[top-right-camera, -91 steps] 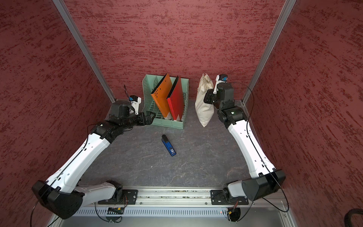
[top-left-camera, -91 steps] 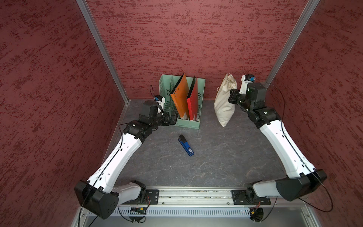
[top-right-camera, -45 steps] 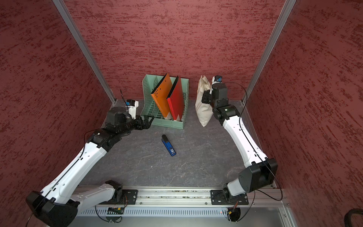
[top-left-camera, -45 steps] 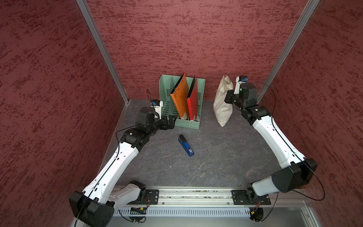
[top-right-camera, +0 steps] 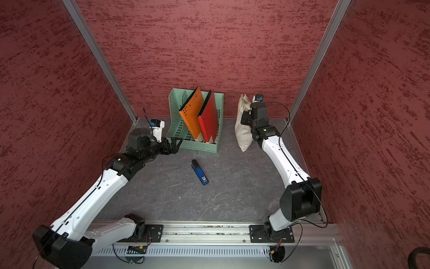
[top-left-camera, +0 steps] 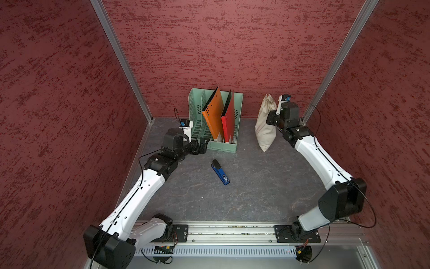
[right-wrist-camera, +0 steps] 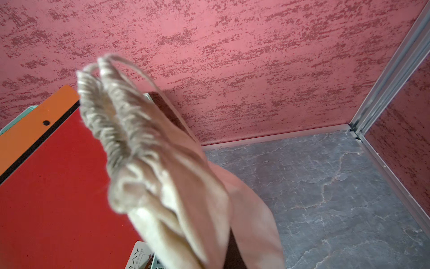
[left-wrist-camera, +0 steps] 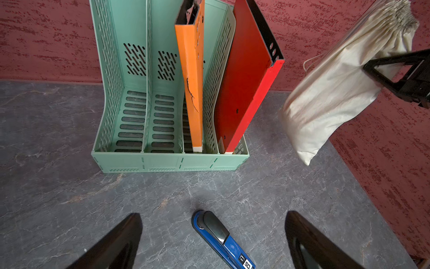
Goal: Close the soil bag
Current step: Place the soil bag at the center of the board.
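The closing step is in hand, and it is judged to be far along. The soil bag (top-left-camera: 265, 125) is held at about 1 o'clock on the table (top-left-camera: 256, 191), just to the 3 o'clock side of the green file organizer (top-left-camera: 223, 147). It is tilted, neck uppermost, and its lowest corner is at or just above the table surface; which cannot be told. The right gripper (left-wrist-camera: 370, 67) is seen with its jaws pressed together on the upper side of the bag, below the neck. Whether cloth or cord is pinched cannot be made out. In the left wrist view the ruffled neck (left-wrist-camera: 395, 16) appears gathered tight. In the right wrist view a narrow slit is seen between two ruffled ridges, though that picture is blurred. A thin cord loop (left-wrist-camera: 307, 62) is seen beside the neck.

The left gripper (top-left-camera: 202, 146) is spread wide and empty at about 10 o'clock, close by the organizer's front corner and well apart from the bag. A blue stapler (top-left-camera: 220, 172) lies untouched near the table's centre.

For the next move, the left gripper would probably need to be carried across toward 1 o'clock, past the organizer. The cord could then be pinched and drawn away from the neck while the bag is held steady.
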{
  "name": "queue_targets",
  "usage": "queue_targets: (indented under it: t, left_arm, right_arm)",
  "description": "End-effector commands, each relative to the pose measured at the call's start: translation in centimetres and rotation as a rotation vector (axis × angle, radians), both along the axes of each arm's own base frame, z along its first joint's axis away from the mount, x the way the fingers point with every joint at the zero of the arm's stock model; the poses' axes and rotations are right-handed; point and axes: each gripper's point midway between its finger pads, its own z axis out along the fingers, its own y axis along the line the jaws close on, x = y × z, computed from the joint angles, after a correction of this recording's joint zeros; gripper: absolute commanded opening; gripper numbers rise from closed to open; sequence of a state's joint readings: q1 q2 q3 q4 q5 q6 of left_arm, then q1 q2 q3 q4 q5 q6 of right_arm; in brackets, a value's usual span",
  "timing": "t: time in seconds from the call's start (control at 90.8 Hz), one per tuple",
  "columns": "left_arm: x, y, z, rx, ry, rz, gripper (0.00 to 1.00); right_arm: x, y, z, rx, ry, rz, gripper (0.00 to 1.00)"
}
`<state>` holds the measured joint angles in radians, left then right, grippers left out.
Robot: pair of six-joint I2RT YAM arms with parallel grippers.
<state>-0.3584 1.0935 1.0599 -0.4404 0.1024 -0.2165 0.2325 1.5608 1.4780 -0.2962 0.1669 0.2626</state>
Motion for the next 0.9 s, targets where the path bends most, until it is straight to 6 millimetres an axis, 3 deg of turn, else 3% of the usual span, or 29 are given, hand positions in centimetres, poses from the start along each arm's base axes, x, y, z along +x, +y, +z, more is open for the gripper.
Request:
queue_targets:
  t: [0.0, 0.893]
  left_arm:
    - [0.0, 0.8, 0.3, 0.026, -0.040, 0.008, 1.00]
    - [-0.1, 2.3, 0.4, 0.021, -0.059, 0.027, 1.00]
  right_arm:
    - [1.0, -0.8, 3.9, 0.023, -0.148, -0.040, 0.00]
    - [3.1, -1.8, -2.2, 0.016, -0.077, -0.093, 0.00]
